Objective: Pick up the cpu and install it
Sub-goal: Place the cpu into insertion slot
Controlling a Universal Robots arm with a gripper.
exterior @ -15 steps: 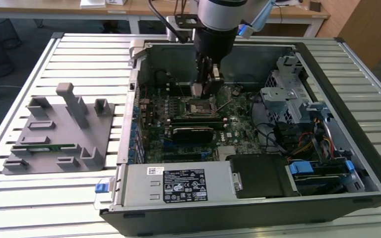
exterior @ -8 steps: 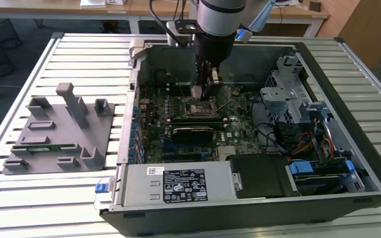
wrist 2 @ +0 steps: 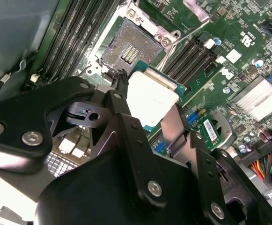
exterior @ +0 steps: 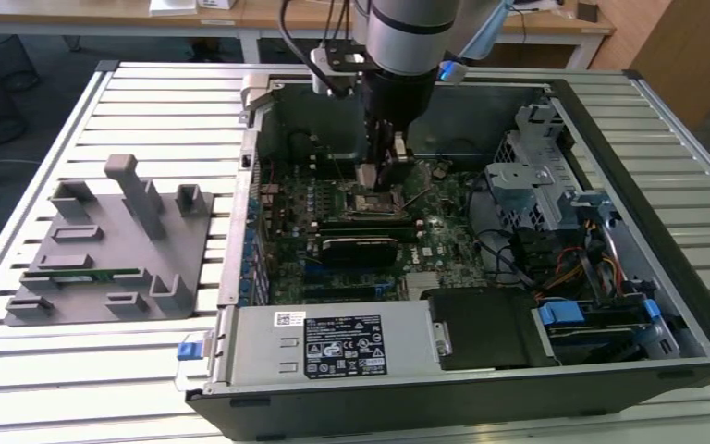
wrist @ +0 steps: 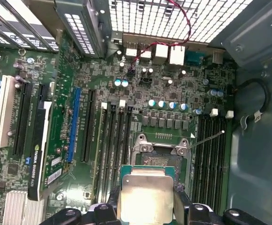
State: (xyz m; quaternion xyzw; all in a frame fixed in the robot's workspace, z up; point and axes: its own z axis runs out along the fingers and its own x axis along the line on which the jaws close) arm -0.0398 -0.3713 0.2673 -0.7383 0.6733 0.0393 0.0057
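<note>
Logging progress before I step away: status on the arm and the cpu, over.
Gripper jaws shut on the cpu. Cpu in the air by the open socket, not seated. Path to socket looks clear.

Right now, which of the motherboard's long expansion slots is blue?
The blue slot in the first wrist view, lying between the black card and a black slot; the rest are one white slot and black ones.
</note>
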